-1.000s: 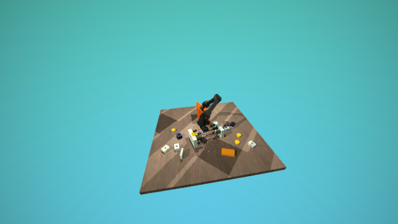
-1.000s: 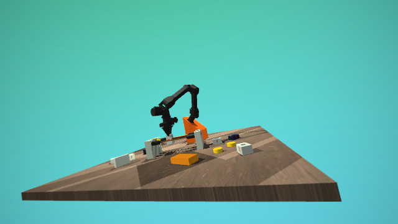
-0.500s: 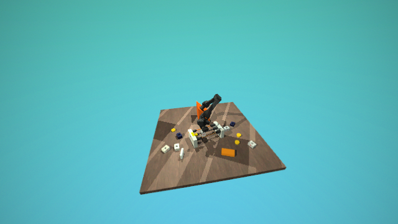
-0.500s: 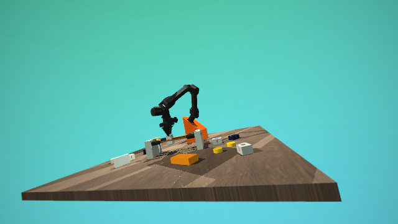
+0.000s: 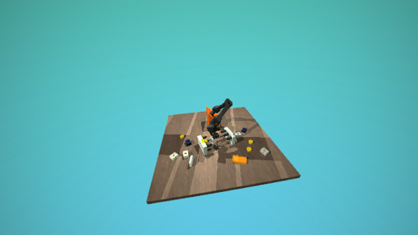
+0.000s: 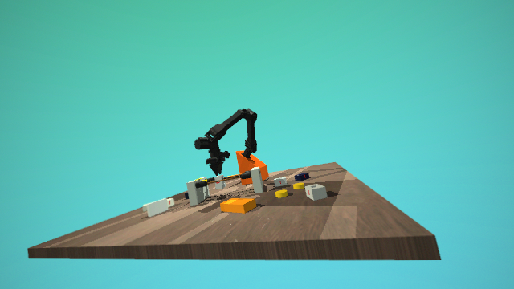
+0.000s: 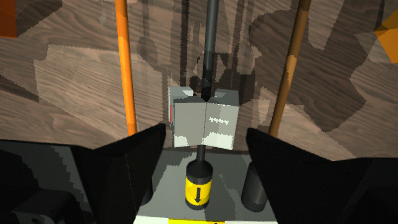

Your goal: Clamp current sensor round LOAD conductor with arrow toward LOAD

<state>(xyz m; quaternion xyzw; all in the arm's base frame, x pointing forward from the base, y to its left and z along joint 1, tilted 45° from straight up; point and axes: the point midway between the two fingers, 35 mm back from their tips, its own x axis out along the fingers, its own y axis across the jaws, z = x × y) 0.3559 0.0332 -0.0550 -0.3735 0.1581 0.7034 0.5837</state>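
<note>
The grey-white sensor [image 5: 213, 140] [image 6: 219, 182] [image 7: 190, 124] straddles the dark middle conductor [image 7: 211, 35]. Its two halves meet at a top seam, with a gap between their far lower parts; I cannot tell whether it is latched. A red mark shows on its left side, but its arrow is not readable. My gripper [image 6: 217, 173] [image 7: 206, 131] is open above the sensor, with space between each finger and its sides. A yellow sleeve [image 7: 198, 192] on the conductor has a black arrow pointing toward the near end block [image 7: 170, 205], whose yellow label is cut off.
Orange [image 7: 126, 65] and brownish [image 7: 289, 75] conductors flank the middle one. White end blocks [image 5: 202, 145] [image 5: 230, 136] hold the conductors. An orange box [image 5: 240, 160] [image 6: 238, 205], yellow discs [image 5: 249, 149] [image 6: 281, 193] and small white and dark blocks lie around.
</note>
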